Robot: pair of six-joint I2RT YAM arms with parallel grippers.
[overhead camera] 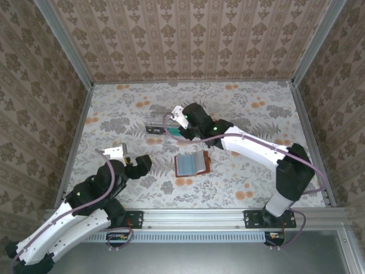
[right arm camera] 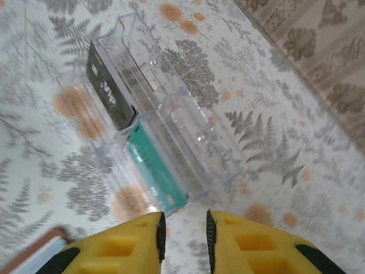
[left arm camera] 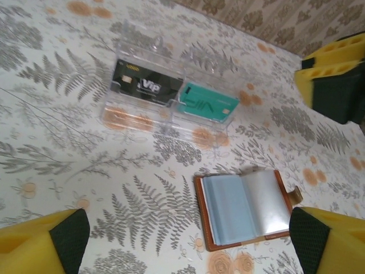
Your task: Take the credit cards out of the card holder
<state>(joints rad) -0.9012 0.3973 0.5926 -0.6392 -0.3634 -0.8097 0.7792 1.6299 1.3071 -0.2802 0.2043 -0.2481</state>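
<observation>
Credit cards (right arm camera: 154, 166) (trayed) beyond right gripper (right arm camera: 185, 226)

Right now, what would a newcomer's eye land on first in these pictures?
The clear tray near the scene's centre, with a black card and a teal card side by side in its compartments. Just below it in the top view, the brown card holder lies open, pockets apparently empty, while the right end effector hovers by the tray's teal end, holding nothing.
</observation>
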